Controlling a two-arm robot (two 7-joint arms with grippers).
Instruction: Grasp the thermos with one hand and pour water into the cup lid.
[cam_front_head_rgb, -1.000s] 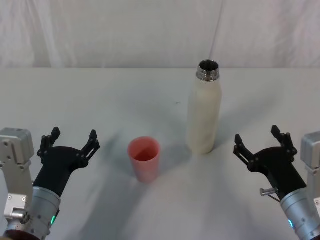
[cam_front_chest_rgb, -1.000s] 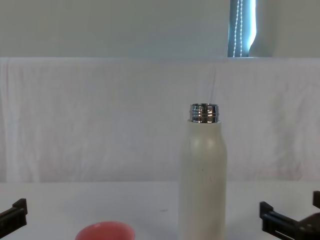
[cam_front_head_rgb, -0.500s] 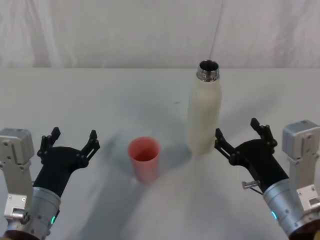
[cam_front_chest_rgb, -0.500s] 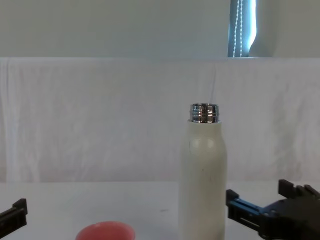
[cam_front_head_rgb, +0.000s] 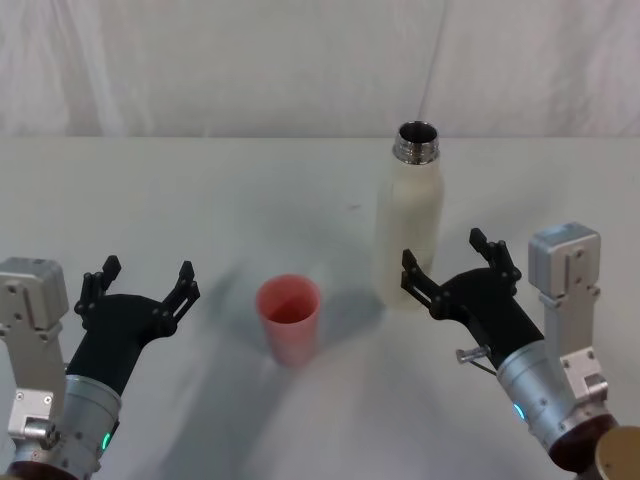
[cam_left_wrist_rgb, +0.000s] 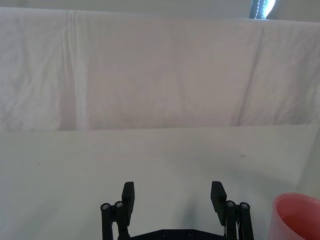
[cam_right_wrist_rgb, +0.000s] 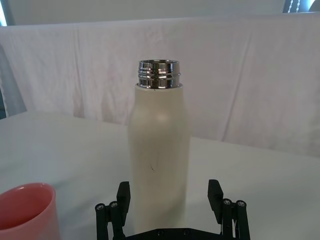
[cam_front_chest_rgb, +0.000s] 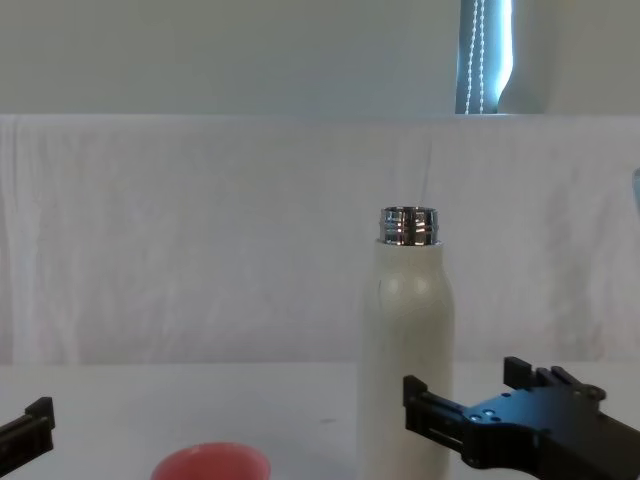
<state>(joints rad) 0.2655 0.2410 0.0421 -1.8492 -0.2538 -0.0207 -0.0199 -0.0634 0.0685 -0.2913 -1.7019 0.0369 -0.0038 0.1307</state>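
The right gripper (cam_front_head_rgb: 452, 262) hovers low over the table with its black fingers spread apart, holding nothing. The tall cream-white matte thermos with a chrome threaded neck (cam_front_head_rgb: 409, 228) stands upright directly ahead of these fingers, its mouth uncapped; in the right wrist view the thermos (cam_right_wrist_rgb: 159, 155) sits centred on the gap between the fingers, and whether a fingertip touches its wall cannot be told. The small salmon-pink round cup lid (cam_front_head_rgb: 289, 318) stands upright, mouth up, on the inner side of the right gripper, apart from the thermos, with bare tabletop between them.

The left gripper (cam_front_head_rgb: 141, 282) is parked on the far side of the cup lid, fingers apart and empty. Nothing lies between the right gripper and the thermos.

The white table (cam_front_head_rgb: 200, 200) has open surface on all sides of both objects. A creased white fabric backdrop (cam_front_chest_rgb: 200, 230) closes the rear edge of the table, behind the thermos.
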